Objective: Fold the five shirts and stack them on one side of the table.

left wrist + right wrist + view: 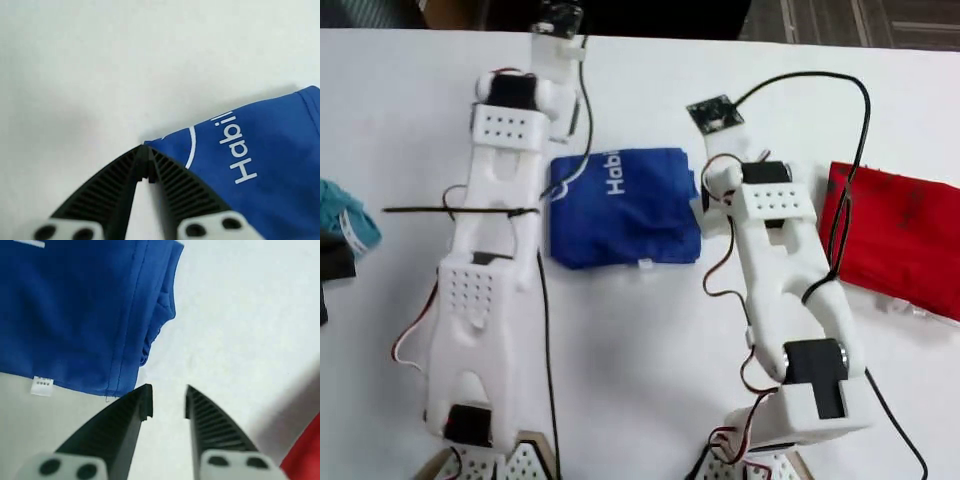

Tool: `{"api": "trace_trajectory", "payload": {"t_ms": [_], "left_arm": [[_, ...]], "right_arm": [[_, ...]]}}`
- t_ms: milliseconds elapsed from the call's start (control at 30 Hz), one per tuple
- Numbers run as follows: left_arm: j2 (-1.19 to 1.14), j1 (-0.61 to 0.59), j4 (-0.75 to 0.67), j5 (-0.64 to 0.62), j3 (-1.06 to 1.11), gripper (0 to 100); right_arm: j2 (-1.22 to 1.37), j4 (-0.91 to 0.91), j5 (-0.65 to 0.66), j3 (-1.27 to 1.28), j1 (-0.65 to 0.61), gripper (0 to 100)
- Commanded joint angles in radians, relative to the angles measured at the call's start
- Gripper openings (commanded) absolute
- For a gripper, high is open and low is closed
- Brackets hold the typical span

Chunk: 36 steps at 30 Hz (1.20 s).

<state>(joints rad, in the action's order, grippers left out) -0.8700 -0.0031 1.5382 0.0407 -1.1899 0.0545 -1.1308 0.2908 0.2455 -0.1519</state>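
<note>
While the folded blue shirt (625, 205) lay on the table (640, 350), the left gripper (145, 167) sat closed at one corner and the right gripper (168, 401), jaws narrowly parted, hovered just beside the opposite edge, both about equally near

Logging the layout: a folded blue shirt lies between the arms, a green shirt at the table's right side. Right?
Not quite. The high view shows a red shirt, not a green one, at the right side. The part about the blue shirt is correct.
</note>
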Motion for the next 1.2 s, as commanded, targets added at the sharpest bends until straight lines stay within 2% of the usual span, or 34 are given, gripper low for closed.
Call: {"api": "trace_trajectory", "payload": {"t_ms": [0,233,633,867,1100,1167], "left_arm": [[0.034,-0.044,0.071,-0.003,-0.081,3],[0.034,-0.074,0.155,-0.003,-0.082,3],[0.032,-0.143,0.155,0.002,-0.081,3],[0.031,-0.141,0.157,0.002,-0.081,3],[0.031,-0.144,0.169,0.002,-0.081,3],[0.031,-0.144,0.170,0.002,-0.081,3]], "right_arm": [[0.054,-0.005,-0.029,-0.077,-0.025,33.3],[0.294,-0.033,-0.206,-0.344,-0.099,35.1],[0.773,-0.420,-0.468,-1.020,-0.114,35.4],[1.015,-0.562,-0.483,-1.278,-0.124,35.4],[1.084,-0.575,-0.482,-1.281,-0.136,35.1],[1.084,-0.575,-0.476,-1.280,-0.136,31.6]]}}
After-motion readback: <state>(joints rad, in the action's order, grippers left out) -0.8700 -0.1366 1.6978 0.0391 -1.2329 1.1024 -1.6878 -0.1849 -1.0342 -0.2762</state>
